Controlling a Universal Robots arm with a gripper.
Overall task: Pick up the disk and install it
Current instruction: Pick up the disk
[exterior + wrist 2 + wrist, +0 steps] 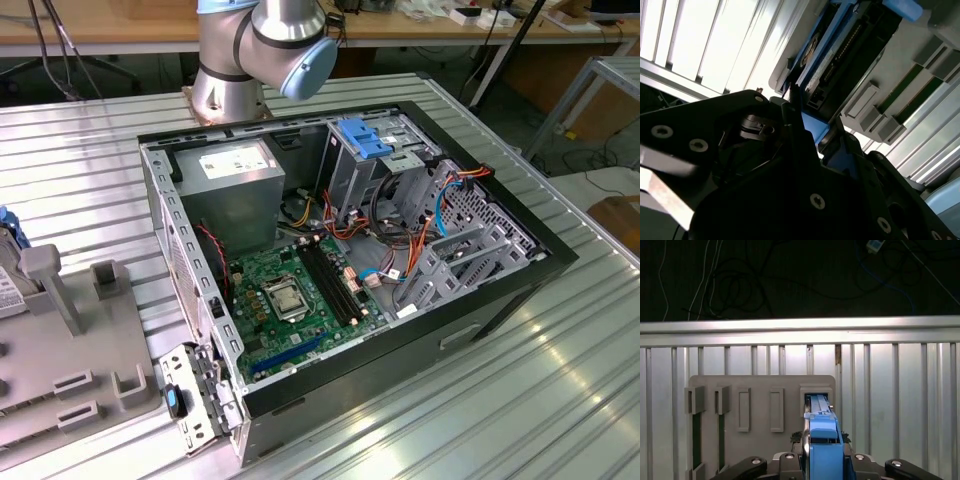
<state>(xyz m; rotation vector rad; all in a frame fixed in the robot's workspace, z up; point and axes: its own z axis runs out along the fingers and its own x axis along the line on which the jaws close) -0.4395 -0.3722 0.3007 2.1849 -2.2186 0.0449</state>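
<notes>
The gripper (822,456) sits low at the disk (821,435), w/ its black body on both sides of the blue rail; the disk is clamped. The disk stands on edge in the end slot of the grey holder (760,390), close to the plate's edge, more slots in a row beside it. Past the holder is bare ribbed table (900,390) up to its edge rail (800,330). In the exterior view the open PC case (560,255) lies just beside the holder, drive cage (365,140) at the far wall.
</notes>
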